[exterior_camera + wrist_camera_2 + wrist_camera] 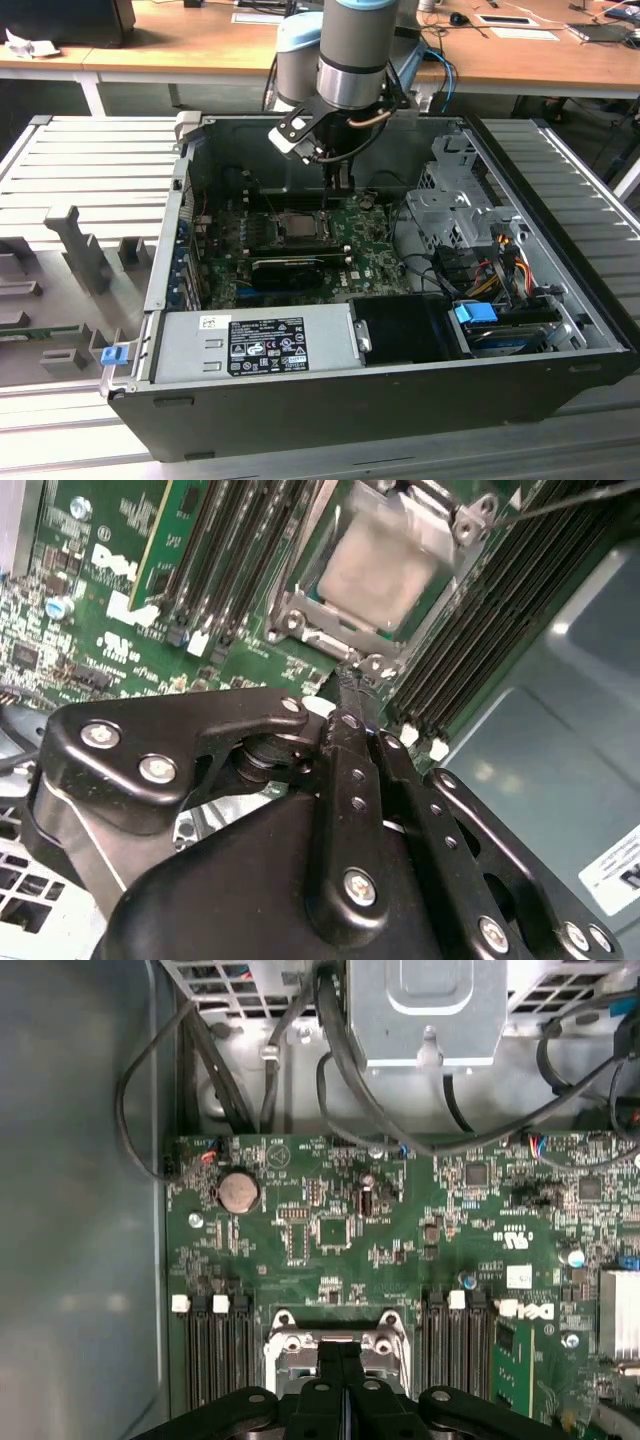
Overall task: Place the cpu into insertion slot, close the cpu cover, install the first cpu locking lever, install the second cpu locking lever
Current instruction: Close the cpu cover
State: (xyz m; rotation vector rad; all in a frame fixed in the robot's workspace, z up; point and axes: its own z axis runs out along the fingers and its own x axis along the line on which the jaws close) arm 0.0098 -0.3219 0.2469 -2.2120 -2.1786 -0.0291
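The cpu [385, 568], a pale grey-tan square, lies in the insertion slot [297, 226] on the green board. The silver cpu cover [325, 638] frames it; I cannot tell whether it is pressed flat. A thin metal rod [560, 502] slants away from one socket corner. My gripper [350, 685] is shut, its black fingers pressed together with nothing seen between them. The tip sits at the socket's silver rim, beside a corner screw. In the first wrist view the gripper [340, 1350] hangs over the slot's rim [290, 1342]. In the exterior view the gripper [340, 183] points down just behind the slot.
Rows of black memory slots [480, 630] flank the socket on both sides. A long black finned card [290, 268] lies in front of it. The power supply [255, 345], a drive cage [450, 205] and loose cables [500, 260] crowd the case. A coin battery [238, 1192] sits on the board.
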